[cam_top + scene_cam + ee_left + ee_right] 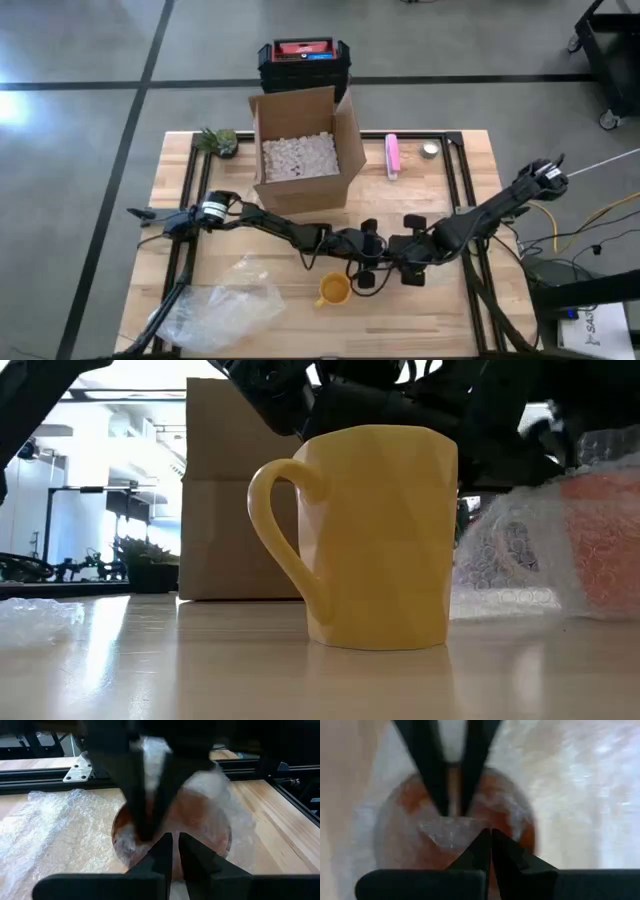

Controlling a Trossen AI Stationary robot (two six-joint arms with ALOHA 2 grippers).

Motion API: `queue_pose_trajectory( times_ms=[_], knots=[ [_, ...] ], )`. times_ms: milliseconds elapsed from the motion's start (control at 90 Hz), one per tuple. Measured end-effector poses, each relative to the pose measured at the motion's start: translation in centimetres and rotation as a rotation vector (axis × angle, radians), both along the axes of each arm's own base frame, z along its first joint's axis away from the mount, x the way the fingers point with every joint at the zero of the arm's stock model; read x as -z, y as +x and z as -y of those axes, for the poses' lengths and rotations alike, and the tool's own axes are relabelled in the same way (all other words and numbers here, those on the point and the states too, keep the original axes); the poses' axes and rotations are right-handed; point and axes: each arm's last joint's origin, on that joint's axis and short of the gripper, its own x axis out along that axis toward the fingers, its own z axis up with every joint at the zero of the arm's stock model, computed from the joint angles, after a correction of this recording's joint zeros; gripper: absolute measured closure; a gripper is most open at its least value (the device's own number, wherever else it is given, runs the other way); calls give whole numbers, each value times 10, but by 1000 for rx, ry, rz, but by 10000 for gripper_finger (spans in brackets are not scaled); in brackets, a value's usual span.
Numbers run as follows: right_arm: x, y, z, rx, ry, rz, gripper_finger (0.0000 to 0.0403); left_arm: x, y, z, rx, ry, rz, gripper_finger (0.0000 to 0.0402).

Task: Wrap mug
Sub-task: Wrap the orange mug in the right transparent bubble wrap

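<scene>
A yellow mug (375,535) stands upright at the table's (520,320) front edge, handle out to one side, with neither gripper on it. To its right and slightly farther back, at mid-table, the left gripper (172,842) and right gripper (490,840) meet tip to tip over an orange mug in bubble wrap (200,820), each with its fingers pinched together on the wrap. A loose bubble wrap sheet (215,305) lies front left. Farther back stands an open cardboard box (300,145) of packing peanuts.
</scene>
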Motion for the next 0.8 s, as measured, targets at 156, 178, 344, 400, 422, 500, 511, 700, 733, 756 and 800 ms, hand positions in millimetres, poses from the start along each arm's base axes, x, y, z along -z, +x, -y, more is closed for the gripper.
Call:
queue_pose_trajectory(
  times_ms=[156,178,344,400,422,500,511,700,733,756,800],
  knots=[
    [13,-2,-1,12,37,18,403,-1,0,0,-1,0,6,382],
    [14,-2,-1,7,39,22,403,-1,0,0,-1,0,6,382],
    [3,0,-1,-14,39,10,403,0,0,1,3,-1,2,382],
    [-11,2,-2,-26,45,20,403,0,0,1,4,0,1,382],
    [-17,3,-3,-28,50,31,403,0,0,1,4,0,1,382],
    [-38,4,-3,-35,46,27,403,0,0,1,5,0,-1,382],
    [-40,3,-3,-35,46,25,403,0,0,1,5,0,-1,382],
    [-74,6,-9,-50,92,126,403,1,0,1,5,0,-3,382],
    [-75,7,-12,-62,117,138,403,1,0,1,5,0,-3,382],
    [-75,8,-14,-70,134,142,403,1,0,1,5,0,-4,382],
    [-71,8,-17,-83,159,147,403,1,0,1,4,0,-4,382]
  ],
)
